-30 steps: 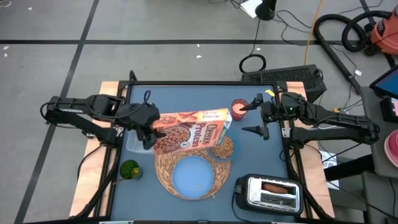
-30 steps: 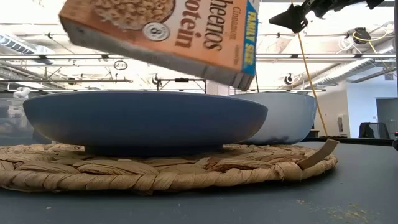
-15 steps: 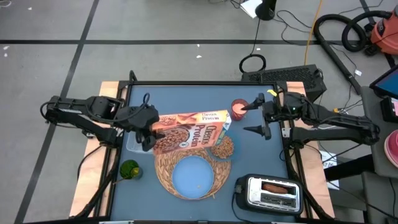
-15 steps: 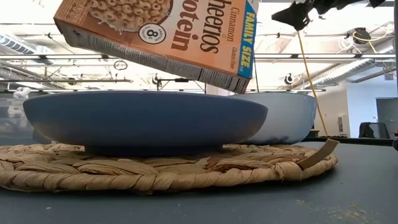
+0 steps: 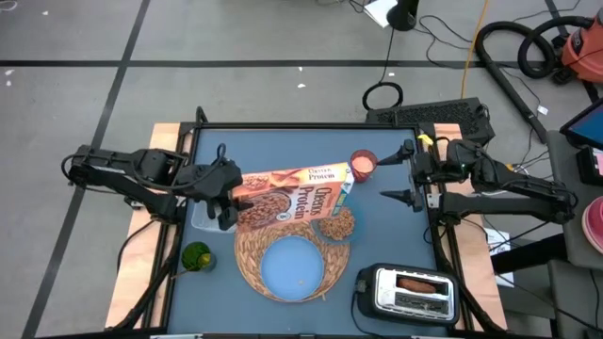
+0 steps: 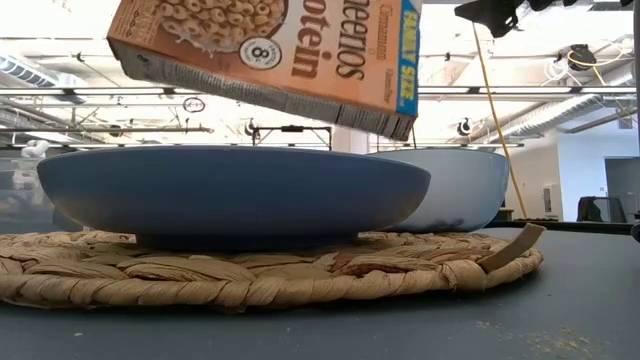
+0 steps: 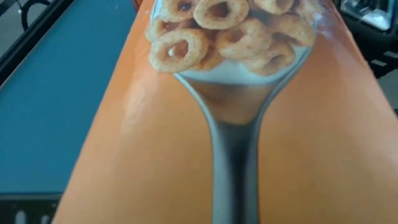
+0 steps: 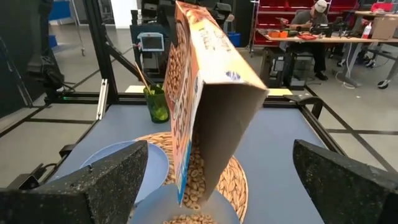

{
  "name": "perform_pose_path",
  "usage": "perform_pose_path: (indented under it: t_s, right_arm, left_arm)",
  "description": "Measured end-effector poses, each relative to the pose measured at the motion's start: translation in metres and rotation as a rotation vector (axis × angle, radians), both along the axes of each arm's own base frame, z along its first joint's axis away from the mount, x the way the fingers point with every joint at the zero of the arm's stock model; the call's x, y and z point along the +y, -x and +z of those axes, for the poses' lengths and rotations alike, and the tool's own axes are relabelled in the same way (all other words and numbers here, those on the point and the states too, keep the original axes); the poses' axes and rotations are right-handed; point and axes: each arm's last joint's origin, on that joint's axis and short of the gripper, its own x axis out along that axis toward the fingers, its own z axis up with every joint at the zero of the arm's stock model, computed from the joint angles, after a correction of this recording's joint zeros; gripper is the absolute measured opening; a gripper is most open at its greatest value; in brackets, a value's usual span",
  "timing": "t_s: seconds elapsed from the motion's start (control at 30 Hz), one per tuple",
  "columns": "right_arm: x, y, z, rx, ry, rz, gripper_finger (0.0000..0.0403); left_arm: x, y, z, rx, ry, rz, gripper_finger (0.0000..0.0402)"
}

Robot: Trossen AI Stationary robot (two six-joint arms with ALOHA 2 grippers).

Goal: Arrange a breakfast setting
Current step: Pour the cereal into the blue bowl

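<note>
Left gripper [image 5: 223, 193] is clamped on the bottom end of the cereal box [image 5: 294, 193], holding it up off the table, tipped w/ its open top end lower, over the small clear bowl [image 5: 336, 224]. Cereal rings spill from the box mouth into that bowl (right wrist view shows it best; bowl already has cereal in it). Box sits at abt 12 o'clock of the light-blue plate [image 5: 292, 266], hanging above the far rim of the woven placemat [image 5: 247, 254]; bowl rests on the mat at abt 1 o'clock of the plate, touching-close to it.

Right gripper [image 5: 405, 171] hovers at abt 3 o'clock of the box, well apart from it, fingers spread wide & holding nothing. Small dark-red item [image 5: 363, 164] sits just beside it, toward 9 o'clock of that gripper.

Toaster [image 5: 405, 290] at table's near-right corner, abt 3 o'clock of the plate. Green cup [image 5: 197, 257] stands at abt 9 o'clock of the mat, near its edge.
</note>
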Motion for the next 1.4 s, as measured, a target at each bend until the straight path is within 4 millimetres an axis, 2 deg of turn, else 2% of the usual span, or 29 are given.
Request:
perform_pose_path:
  t_s: [0.17, 0.47, 0.77, 0.97, 1.4]
  right_arm:
    - [0.001, 0.003, 0.0, 0.0, -0.019, -0.003, 0.0391]
    - [0.001, 0.003, 0.0, 0.001, -0.044, -0.007, 0.0391]
    - [0.001, 0.003, 0.0, 0.002, -0.055, -0.009, 0.0391]
    - [0.001, 0.003, 0.0, 0.002, -0.055, -0.009, 0.0391]
    - [0.0, -0.002, 0.003, -0.032, -0.047, -0.008, 0.0391]
  left_arm:
    - [0.0, 0.002, 0.003, -0.033, 0.004, -0.005, 0.0245]
    - [0.002, 0.02, 0.03, -0.251, 0.006, -0.042, 0.0245]
    - [0.008, 0.035, 0.055, -0.473, -0.135, -0.049, 0.0245]
    - [0.009, 0.035, 0.064, -0.55, -0.202, -0.08, 0.0245]
    - [0.007, 0.027, 0.099, -0.896, -0.367, -0.09, 0.0245]
